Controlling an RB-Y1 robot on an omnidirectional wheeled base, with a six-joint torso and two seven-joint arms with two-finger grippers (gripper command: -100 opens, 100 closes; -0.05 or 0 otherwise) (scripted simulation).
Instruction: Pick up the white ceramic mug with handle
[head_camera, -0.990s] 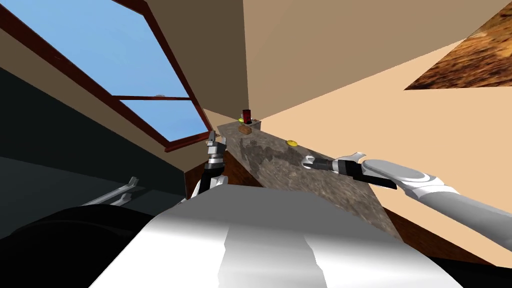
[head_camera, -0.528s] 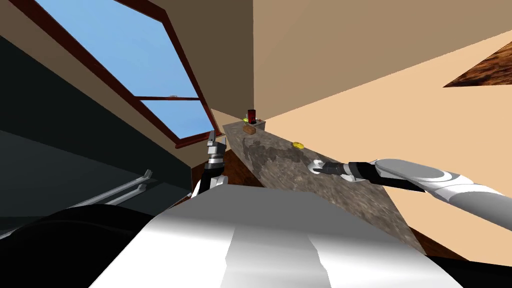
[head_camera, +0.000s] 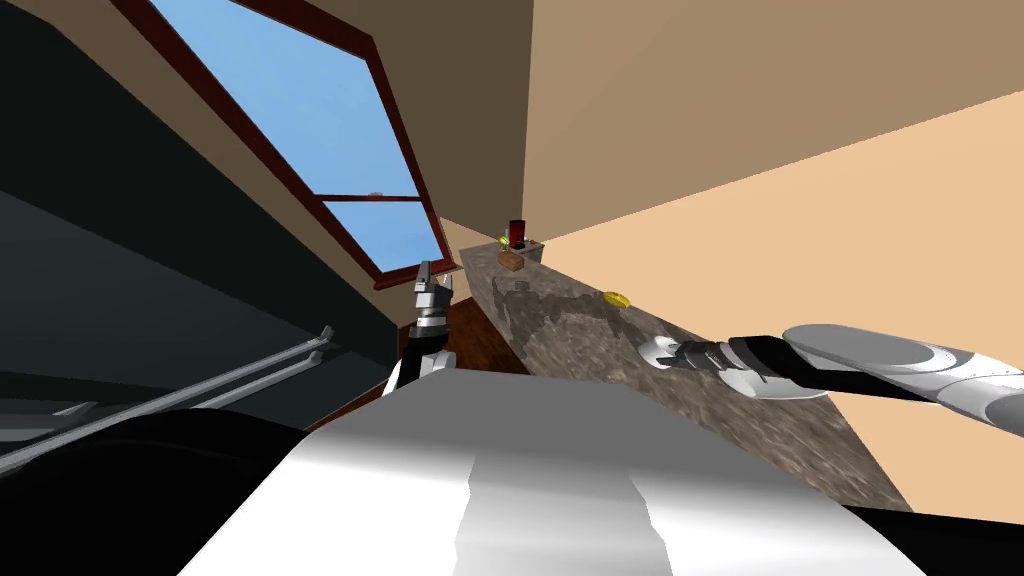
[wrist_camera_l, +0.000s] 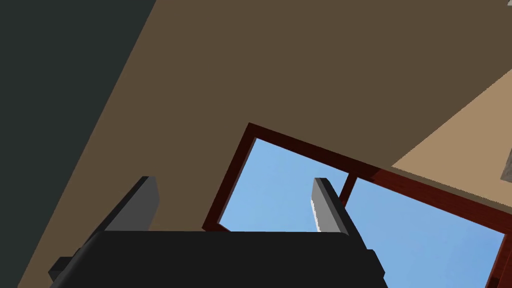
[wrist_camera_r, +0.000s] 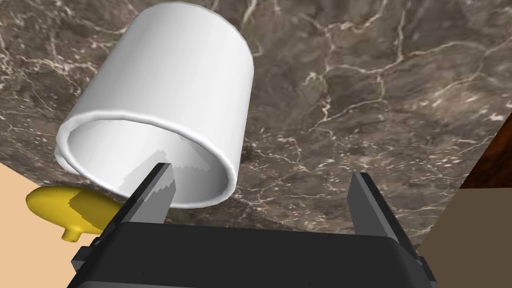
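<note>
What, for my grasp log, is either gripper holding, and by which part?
Nothing. Right gripper open, one finger overlapping the rim of the mug; left gripper open, empty.

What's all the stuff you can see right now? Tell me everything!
Counter: one, brown-grey marble, stretching ahead.
Mug: one, white, on the counter.
Yellow thing: one, on the counter beyond the mug.
Cup: one, dark red, counter's far end.
Block: one, brown, beside the cup.
Window: one, dark red frame, left of the counter.
Bars: two, grey, far left.
Left gripper: open, raised near the window.
Right gripper: open, facing the mug's mouth.
</note>
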